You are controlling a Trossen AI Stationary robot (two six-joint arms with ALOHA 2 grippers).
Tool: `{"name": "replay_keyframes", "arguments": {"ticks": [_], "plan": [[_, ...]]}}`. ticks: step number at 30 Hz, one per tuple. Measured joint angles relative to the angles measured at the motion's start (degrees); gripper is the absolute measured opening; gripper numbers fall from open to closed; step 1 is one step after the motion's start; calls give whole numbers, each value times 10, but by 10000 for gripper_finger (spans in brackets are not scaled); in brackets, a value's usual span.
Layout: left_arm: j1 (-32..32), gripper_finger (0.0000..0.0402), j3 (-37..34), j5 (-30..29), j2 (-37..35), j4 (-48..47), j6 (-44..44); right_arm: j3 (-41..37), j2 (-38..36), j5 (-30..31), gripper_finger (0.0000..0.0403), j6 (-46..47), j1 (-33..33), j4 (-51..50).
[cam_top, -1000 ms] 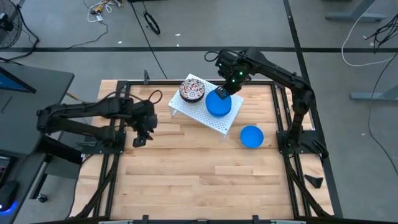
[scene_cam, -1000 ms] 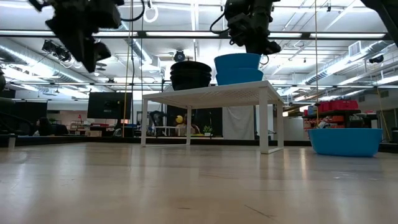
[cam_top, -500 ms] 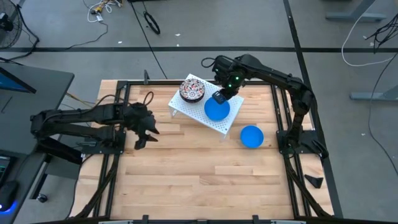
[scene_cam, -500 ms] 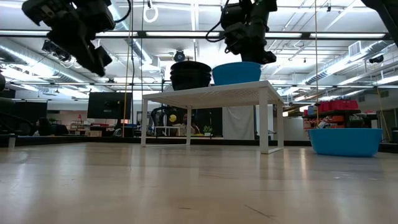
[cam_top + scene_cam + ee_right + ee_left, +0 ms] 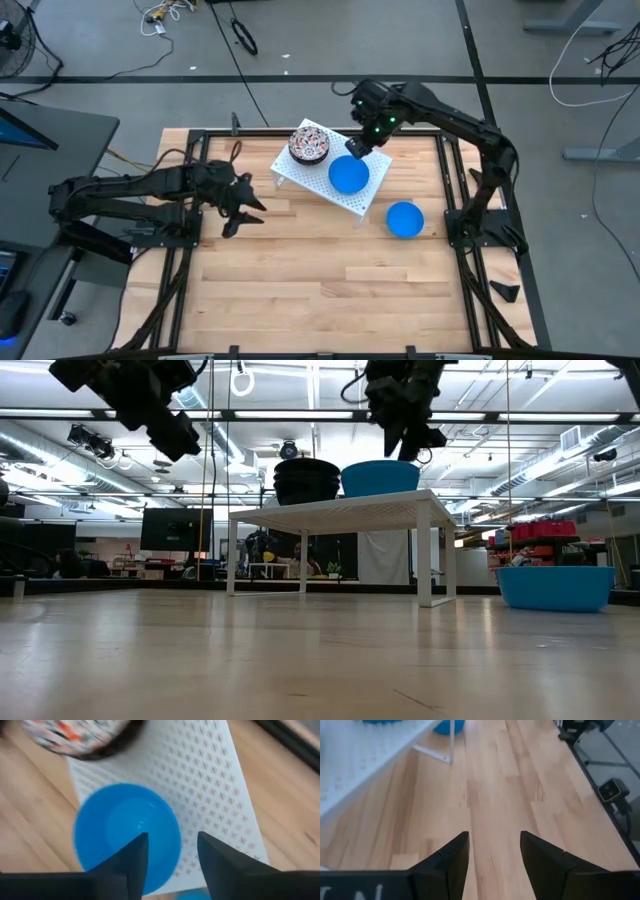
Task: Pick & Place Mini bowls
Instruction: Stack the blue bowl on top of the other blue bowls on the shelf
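Two nested blue mini bowls sit upright on the white perforated rack [image 5: 372, 192], beside the speckled bowls [image 5: 309, 143] [image 5: 80, 735], which the low view shows stacked [image 5: 307, 480]. Another blue bowl [image 5: 404, 218] [image 5: 555, 588] stands on the table to the right of the rack. My right gripper [image 5: 358, 143] [image 5: 170, 847] is open and hangs just above the far rim of the rack's blue bowls [image 5: 380, 477], touching nothing. My left gripper [image 5: 245, 205] [image 5: 492, 850] is open in the air over bare table, left of the rack.
The rack [image 5: 340, 510] stands on thin legs at the table's far middle, with open wood in front of it and on the near half. A dark metal frame [image 5: 440, 160] borders the tabletop. Cables lie on the floor beyond the far edge.
My right gripper lowered a blue bowl into another one on the rack, let go, then rose and drew back a little toward the far edge. My left gripper moved slightly toward the rack and turned.
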Motion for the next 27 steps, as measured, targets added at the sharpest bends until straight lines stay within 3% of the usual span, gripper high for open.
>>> {"name": "replay_keyframes", "arguments": {"ticks": [3,6,11,15,27], "plan": [[1,181,-17,14,-10,40,6,0,-23,-2,182,-6,2,30],[1,181,-80,23,-36,127,-22,0,-44,-2,185,-4,13,55],[1,181,-194,-10,-83,282,-82,0,-75,-3,186,17,29,90],[1,181,-248,-33,-117,353,-102,0,-92,-3,186,37,39,120],[1,181,-347,-43,-226,376,-139,0,-99,-4,186,100,69,181]]}}
